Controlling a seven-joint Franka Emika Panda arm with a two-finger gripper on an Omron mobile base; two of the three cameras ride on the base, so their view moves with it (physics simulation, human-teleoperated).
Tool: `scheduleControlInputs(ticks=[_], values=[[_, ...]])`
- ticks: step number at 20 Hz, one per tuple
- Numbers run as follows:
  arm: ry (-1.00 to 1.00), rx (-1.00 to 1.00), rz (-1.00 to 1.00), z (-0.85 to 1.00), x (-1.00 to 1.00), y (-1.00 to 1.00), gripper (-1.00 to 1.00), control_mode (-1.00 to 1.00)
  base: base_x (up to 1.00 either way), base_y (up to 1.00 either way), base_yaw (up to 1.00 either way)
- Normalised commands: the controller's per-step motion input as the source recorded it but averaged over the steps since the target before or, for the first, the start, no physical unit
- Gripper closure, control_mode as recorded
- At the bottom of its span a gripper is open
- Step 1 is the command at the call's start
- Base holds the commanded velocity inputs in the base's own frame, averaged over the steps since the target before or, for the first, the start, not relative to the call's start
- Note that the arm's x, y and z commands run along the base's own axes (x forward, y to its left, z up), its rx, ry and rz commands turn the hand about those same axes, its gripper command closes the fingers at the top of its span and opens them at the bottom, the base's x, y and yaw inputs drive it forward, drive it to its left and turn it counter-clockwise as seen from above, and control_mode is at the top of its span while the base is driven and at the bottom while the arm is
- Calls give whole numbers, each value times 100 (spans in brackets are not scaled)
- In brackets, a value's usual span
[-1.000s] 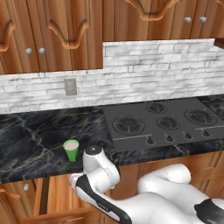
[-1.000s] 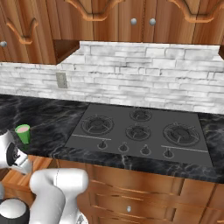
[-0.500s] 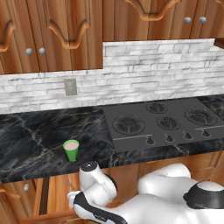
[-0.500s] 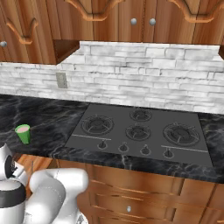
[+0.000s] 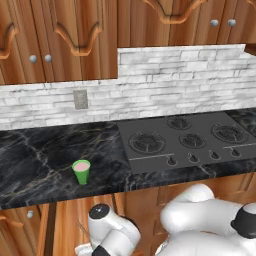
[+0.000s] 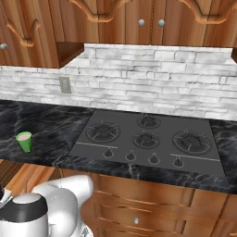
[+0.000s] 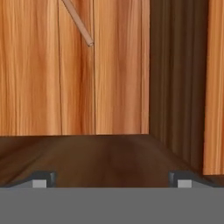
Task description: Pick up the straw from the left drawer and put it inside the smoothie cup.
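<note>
The straw (image 7: 78, 24), a thin pale tan stick, lies slanted on the light wood-grain floor of the left drawer (image 7: 43, 87) at the top of the hand view. My gripper (image 7: 111, 179) hangs above the drawer with its jaws wide apart and nothing between them. Its fingertips (image 7: 43, 178) are well short of the straw. The smoothie cup (image 5: 81, 171), green with pink contents, stands upright on the black counter near its front edge, also seen from the right as the cup (image 6: 24, 141). The arm's wrist (image 5: 107, 227) bends down below the counter edge, in front of the cup.
A dark drawer wall (image 7: 175, 87) runs along the right of the hand view. A black stove top (image 5: 185, 140) with several burners sits right of the cup. Wooden cabinets hang above the white brick backsplash (image 5: 165, 85), with more wooden fronts below the counter.
The arm has sunk lower in front of the counter, its wrist dropping from counter height to below the edge. The cup has not moved. The gripper stays open.
</note>
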Motion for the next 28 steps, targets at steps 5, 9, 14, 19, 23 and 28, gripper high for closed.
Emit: scheduleControlInputs(ticks=[5, 9, 14, 19, 23, 28], values=[[-3, 0, 0, 15, -100, 0, -100, -100, 0, 0, 0], [-6, -2, 0, 58, -82, -1, -100, -100, 0, 0, 0], [0, -3, 3, 67, 59, 0, -100, -100, 0, 0, 0], [0, 0, 14, 14, 71, 0, -100, -100, 0, 0, 0], [0, -2, 4, -4, 12, 1, -100, -100, 0, 0, 0], [3, -1, 0, -2, 16, 1, -100, -100, 0, 0, 0]])
